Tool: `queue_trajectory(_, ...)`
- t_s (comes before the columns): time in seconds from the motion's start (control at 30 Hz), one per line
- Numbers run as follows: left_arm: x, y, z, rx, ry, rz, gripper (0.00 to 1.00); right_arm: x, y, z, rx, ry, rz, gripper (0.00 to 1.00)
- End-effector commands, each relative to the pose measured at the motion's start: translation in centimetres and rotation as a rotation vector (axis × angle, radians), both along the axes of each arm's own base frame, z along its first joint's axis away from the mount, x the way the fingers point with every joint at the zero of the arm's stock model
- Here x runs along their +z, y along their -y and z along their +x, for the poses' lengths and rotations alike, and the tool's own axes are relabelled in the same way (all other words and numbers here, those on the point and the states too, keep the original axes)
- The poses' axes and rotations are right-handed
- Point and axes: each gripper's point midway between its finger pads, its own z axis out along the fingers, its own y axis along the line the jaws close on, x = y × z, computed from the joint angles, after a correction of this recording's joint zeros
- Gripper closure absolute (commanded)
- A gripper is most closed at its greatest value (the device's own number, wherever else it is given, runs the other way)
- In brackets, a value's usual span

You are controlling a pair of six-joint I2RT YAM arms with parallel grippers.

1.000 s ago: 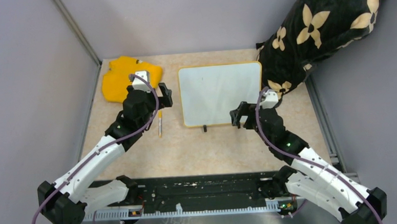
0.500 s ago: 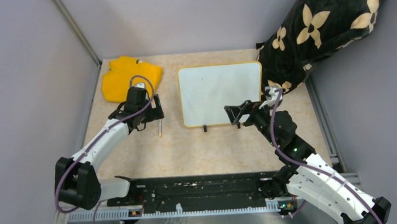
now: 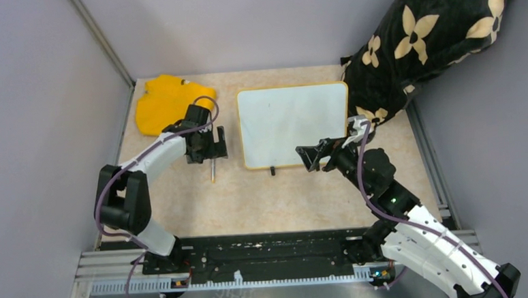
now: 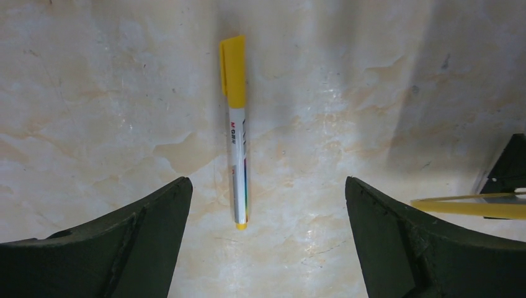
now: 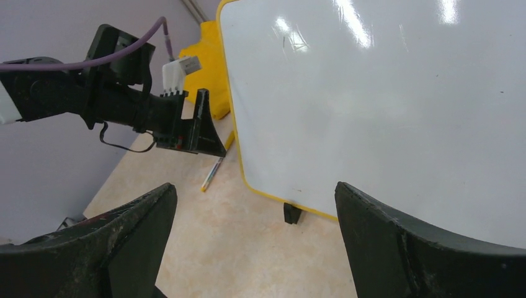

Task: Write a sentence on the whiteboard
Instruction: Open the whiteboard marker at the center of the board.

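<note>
glossy whiteboard, marbled matt table, plush cushion

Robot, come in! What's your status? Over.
Left gripper open above capped marker. Right gripper open at whiteboard's near edge. No words written yet. Nothing blocking.

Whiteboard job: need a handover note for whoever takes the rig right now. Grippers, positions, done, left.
Left gripper: open, empty, poised over the marker, which lies between its fingers in the wrist view, untouched.
Right gripper: open, empty, raised over the whiteboard's near edge.
Marker: capped, flat on the table, left of the whiteboard.
Whiteboard: centre-back of the table, no writing visible.
Done: nothing written.
Left: grasp the marker, uncap it, write.
</note>
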Motion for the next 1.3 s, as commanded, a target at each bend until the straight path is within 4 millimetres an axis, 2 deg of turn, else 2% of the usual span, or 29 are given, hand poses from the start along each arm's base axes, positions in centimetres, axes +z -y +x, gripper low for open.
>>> queue_trajectory(0.0,-1.1,-0.8,-0.1,-0.018,-0.044,0.061,0.02,1.0,-0.1,-0.5,0.021,0.045,0.009,0.04)
queue_trajectory(0.17,-2.3,-0.7,0.7,-0.029,-0.066,0.075,0.02,-0.2,0.0,-0.7,0.026,0.017,-0.026,0.05)
queue_trajectory(0.3,-2.1,-0.2,1.7,-0.032,-0.05,0.059,0.03,-0.3,0.1,-0.8,0.025,0.011,-0.034,0.05)
queue_trajectory(0.43,-2.9,-0.1,2.0,-0.036,-0.067,0.04,0.11,-0.6,0.4,-0.8,0.013,-0.001,-0.04,0.05)
queue_trajectory(0.53,-3.8,-0.2,1.9,-0.031,-0.086,0.023,0.17,-0.7,0.6,-0.8,0.008,-0.004,-0.045,0.05)
queue_trajectory(0.87,-5.7,-1.0,1.7,-0.02,-0.124,0.052,0.25,-1.1,0.6,-0.7,0.001,-0.016,-0.052,0.06)
queue_trajectory(1.27,-7.0,-3.2,0.7,-0.011,-0.149,0.236,0.33,-1.7,0.8,-0.6,-0.012,-0.027,-0.059,0.06)
